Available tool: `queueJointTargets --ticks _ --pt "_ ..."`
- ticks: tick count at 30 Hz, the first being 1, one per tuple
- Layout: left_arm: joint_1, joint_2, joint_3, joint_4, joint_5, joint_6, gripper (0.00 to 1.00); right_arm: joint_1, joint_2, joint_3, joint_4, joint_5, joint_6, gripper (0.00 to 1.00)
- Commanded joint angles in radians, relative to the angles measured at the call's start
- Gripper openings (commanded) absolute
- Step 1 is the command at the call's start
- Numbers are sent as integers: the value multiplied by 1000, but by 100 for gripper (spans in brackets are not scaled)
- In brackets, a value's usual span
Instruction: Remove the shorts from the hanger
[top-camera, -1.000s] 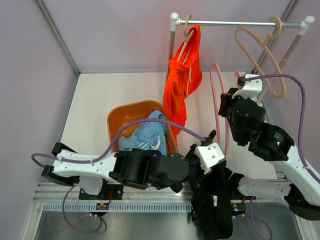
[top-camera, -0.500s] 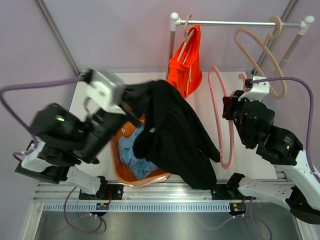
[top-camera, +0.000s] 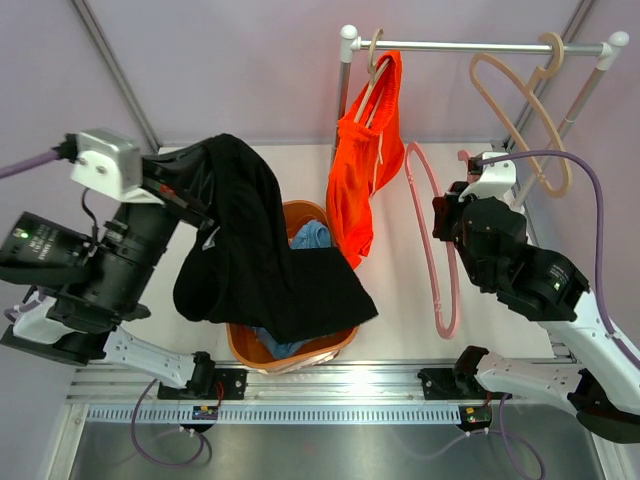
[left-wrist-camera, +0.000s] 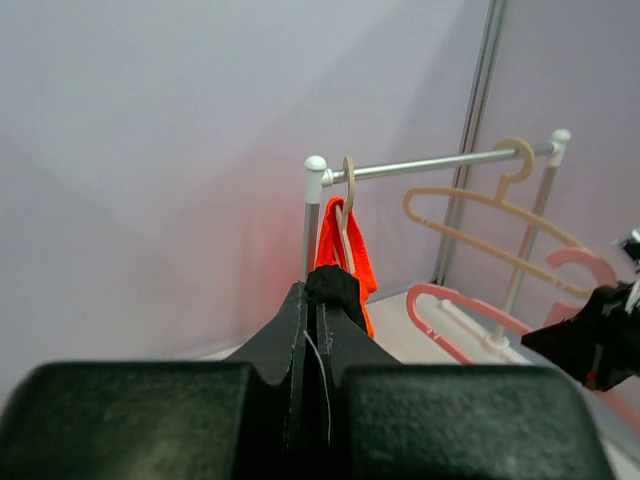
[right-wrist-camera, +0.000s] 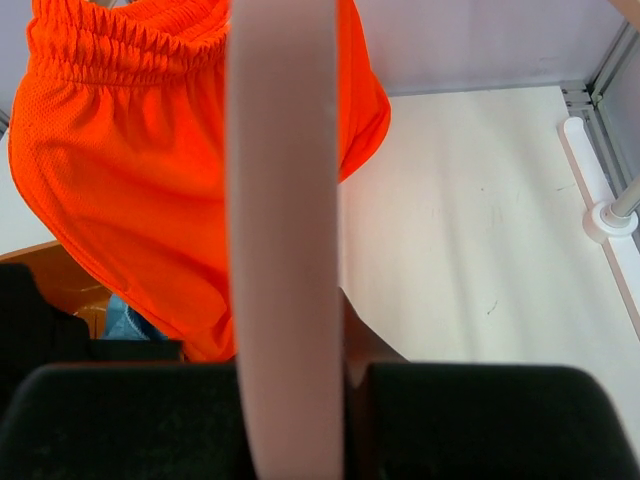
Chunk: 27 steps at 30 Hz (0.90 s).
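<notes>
High above the orange basket (top-camera: 285, 360), the left claw (left-wrist-camera: 318, 300) is pressed together on a bunch of the black shorts (top-camera: 250, 250). Its fingers (left-wrist-camera: 280, 340) meet with dark cloth pinched at the tips. The garment hangs from that grip and drapes across the basket's left side and middle, its lower hem spread over the opening.

Inside the basket lie the light blue shorts (top-camera: 312, 236), partly covered by the black fabric.

Behind the basket, the orange shorts (top-camera: 362, 175) hang on a beige hanger (top-camera: 372, 75) hooked over the left end of the clothes rail (top-camera: 480, 45). Their lower edge reaches down beside the basket's far right rim.

To the basket's right, the right claw (top-camera: 447, 215) is closed on a pink hanger (top-camera: 432, 250). The wrist view shows the pale band held between its fingers (right-wrist-camera: 480, 420). The hanger tilts, its lower curve down near the white counter (top-camera: 400, 320).

Farther right of the basket, a second beige hanger (top-camera: 520, 100) hangs from the rail's other end.
</notes>
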Motion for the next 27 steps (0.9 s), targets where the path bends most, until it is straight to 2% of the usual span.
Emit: queueJointTargets --ticks 1,2,6,8,9,10,12,13,16,18,21,24,25,27 --pt "24 -16 -55 41 -22 -7 0 -9 -1 17 24 -16 13 0" --pt "34 -19 -58 19 -21 -26 0 -9 -2 17 21 -19 15 0" --pt "111 -16 -55 -232 13 -252 0 -9 -1 29 4 -21 24 0" --pt "194 -15 -83 -333 34 -357 0 -9 -4 33 2 -22 29 0" --pt "232 -16 -92 -467 94 -504 0 -9 -7 35 -1 -22 29 0" --pt "323 -16 -121 -526 128 -581 0 -9 -9 38 -2 -22 30 0" --pt "413 -39 -176 -640 223 -754 0 -9 -15 41 -9 -21 30 0" --pt "497 -55 -215 -659 257 -813 0 -9 -18 40 -9 -21 30 0" --pt "646 -133 -386 -690 422 -993 0 -9 -25 30 -7 -22 30 0" --pt "697 -179 -527 -682 535 -1081 0 -9 -32 24 -9 -25 30 0" --pt "757 -185 -694 -691 620 -1172 1 -9 -53 9 -6 -25 33 0" --pt "801 -177 -843 -671 722 -1240 16 -9 -76 0 -4 -18 32 0" --pt "809 -188 -876 -659 739 -1246 38 -9 -78 -3 -6 -16 30 0" --pt "809 -213 -928 -631 768 -1257 71 -8 -82 -3 -15 -8 26 0"
